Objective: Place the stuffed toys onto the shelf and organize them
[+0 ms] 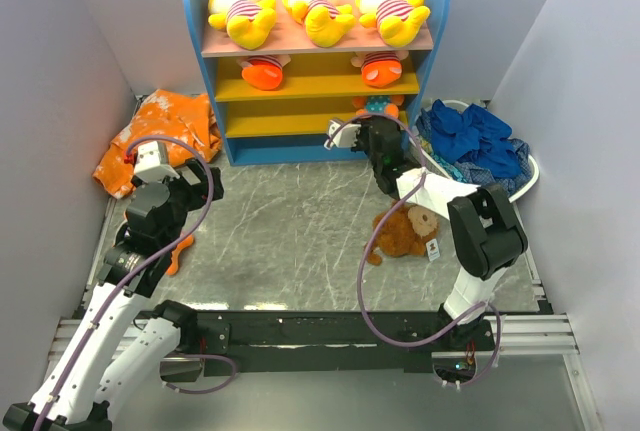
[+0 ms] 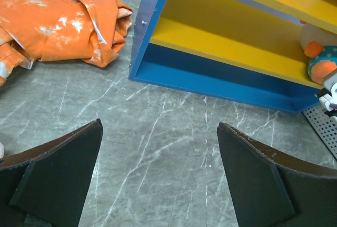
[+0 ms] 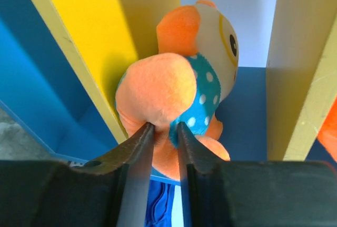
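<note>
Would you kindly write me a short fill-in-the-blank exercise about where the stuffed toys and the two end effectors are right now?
On the shelf, the pink top board carries ___ yellow toys.
The right end effector is opening at the orange-limbed toy in the ___ shirt.
The brown teddy bear lies on the ___, not on the shelf.
The left end effector is ___ and holds nothing.
Missing words: three; dotted; table; open.

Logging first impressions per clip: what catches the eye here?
Three yellow striped toys line the pink top board of the shelf. At its lower right, the right gripper is letting go of an orange toy in a blue dotted shirt. A brown teddy bear lies on the table by that arm.
</note>
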